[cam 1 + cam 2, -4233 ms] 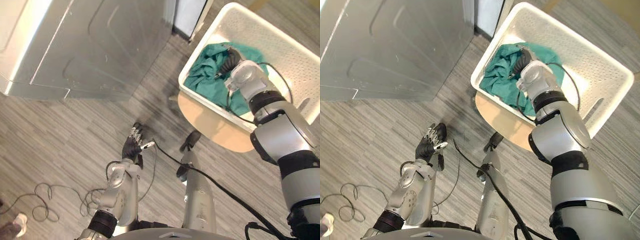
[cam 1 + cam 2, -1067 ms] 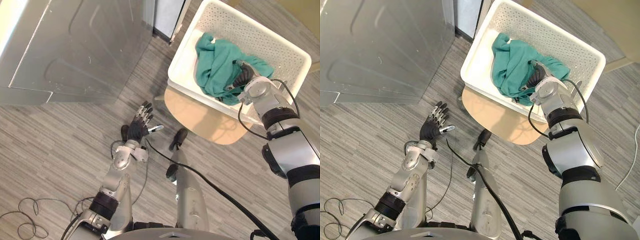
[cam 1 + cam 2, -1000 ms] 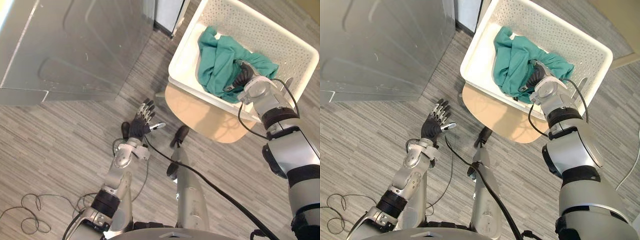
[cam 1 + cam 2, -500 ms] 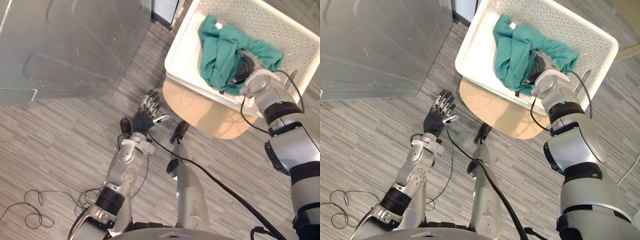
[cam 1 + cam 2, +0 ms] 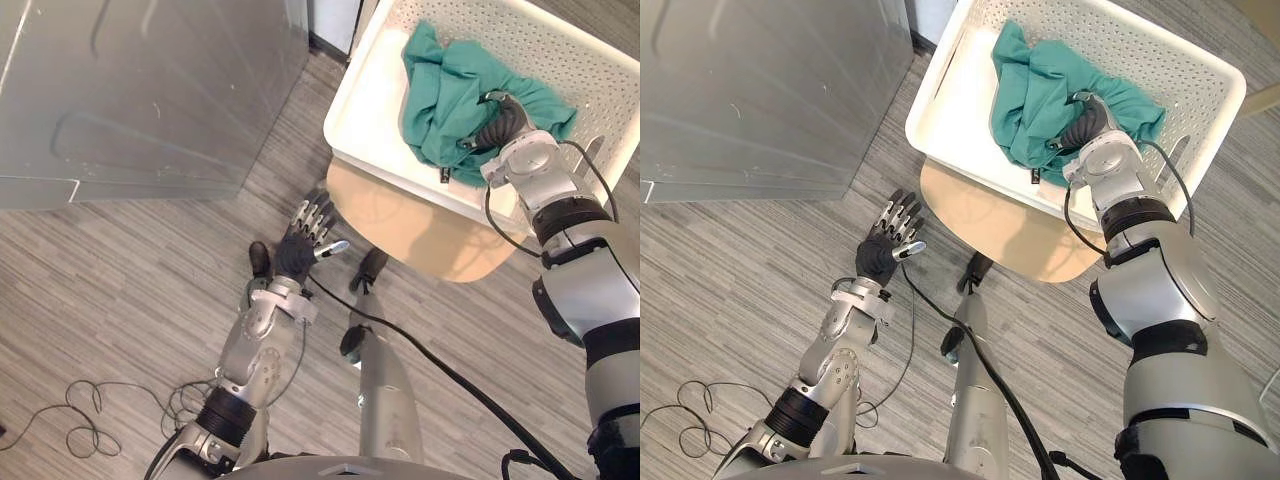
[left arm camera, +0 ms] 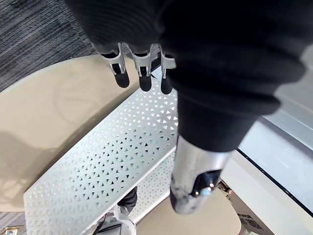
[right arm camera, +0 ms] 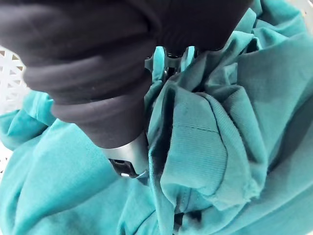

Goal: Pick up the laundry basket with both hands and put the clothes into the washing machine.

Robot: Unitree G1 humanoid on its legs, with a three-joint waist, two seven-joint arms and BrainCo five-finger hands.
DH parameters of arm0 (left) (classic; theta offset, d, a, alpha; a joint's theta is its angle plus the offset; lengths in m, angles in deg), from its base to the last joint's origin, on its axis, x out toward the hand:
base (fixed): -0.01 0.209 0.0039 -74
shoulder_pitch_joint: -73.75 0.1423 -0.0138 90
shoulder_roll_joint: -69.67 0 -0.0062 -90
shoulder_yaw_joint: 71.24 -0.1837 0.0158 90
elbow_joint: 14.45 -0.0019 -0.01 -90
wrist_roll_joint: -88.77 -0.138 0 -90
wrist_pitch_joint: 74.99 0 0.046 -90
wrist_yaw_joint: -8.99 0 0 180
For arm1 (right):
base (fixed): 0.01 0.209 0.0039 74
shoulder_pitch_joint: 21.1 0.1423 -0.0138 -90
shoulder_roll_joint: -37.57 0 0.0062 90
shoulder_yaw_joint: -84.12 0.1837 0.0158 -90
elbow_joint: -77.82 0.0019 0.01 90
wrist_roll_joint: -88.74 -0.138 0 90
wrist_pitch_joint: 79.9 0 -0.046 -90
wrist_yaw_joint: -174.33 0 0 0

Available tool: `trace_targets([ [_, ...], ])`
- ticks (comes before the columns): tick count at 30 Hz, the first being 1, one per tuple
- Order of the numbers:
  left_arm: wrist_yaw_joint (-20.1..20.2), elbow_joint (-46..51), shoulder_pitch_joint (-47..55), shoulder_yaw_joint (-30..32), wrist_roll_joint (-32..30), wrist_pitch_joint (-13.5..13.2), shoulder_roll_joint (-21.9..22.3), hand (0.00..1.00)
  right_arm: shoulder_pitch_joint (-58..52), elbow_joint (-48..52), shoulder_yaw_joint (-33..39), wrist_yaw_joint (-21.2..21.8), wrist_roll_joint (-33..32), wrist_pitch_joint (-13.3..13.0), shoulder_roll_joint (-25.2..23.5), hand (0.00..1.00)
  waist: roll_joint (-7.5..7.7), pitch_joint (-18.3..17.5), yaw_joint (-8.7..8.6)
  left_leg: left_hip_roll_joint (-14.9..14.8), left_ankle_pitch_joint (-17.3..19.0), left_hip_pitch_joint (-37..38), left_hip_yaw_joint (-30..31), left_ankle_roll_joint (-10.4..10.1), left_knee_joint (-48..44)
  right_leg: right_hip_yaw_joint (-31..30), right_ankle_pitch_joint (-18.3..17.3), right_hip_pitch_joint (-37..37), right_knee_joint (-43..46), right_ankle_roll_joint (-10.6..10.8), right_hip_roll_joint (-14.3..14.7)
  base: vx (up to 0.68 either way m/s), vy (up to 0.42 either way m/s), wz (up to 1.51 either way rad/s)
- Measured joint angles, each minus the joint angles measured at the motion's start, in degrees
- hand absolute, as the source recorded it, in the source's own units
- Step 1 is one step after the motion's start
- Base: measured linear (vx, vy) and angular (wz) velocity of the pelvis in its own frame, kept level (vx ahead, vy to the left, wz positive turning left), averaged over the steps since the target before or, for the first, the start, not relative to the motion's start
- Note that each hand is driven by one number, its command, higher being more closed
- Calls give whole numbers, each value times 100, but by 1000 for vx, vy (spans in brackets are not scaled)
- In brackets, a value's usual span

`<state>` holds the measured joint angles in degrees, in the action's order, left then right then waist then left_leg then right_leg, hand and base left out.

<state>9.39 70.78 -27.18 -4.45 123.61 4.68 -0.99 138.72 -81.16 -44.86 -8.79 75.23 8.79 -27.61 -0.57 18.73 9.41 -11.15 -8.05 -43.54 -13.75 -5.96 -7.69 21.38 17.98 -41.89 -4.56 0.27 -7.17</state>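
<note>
The white perforated plastic laundry basket [image 5: 940, 95] sits on a round beige wooden stool [image 5: 1000, 235], its long axis running across our front, so one short end faces each arm. The crumpled teal garment [image 5: 1040, 75] lies inside, towards the right end. Our right hand [image 5: 1087, 125] is sunk into that cloth, and we cannot tell whether it has a hold. Our left hand [image 5: 885, 245] hovers open with fingers straight and spread, well above the floor, just short of the stool's edge. The basket's left end lies ahead of it and slightly to the right, so we judge this hand must move there. The grey metal washing machine [image 5: 760, 90] stands to the left.
</note>
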Motion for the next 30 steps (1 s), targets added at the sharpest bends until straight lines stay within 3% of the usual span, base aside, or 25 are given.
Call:
trace_targets([
  [18, -11, 181, 47, 56, 129, 5, -4, 0, -211, -209, 668, 43, -1640, -86, -243, 100, -37, -77, 117, -51, 19, 154, 63, -21, -38, 57, -57, 205, 11, 22, 52, -62, -1, 0],
  [30, -127, 163, 111, 313, 159, 2, -9, 0, -905, 567, 2224, 54, -3354, -395, -521, 100, -34, -75, 84, -307, 493, -213, 128, 30, -1002, 21, -73, 205, 115, 48, 162, -72, -8, -7],
])
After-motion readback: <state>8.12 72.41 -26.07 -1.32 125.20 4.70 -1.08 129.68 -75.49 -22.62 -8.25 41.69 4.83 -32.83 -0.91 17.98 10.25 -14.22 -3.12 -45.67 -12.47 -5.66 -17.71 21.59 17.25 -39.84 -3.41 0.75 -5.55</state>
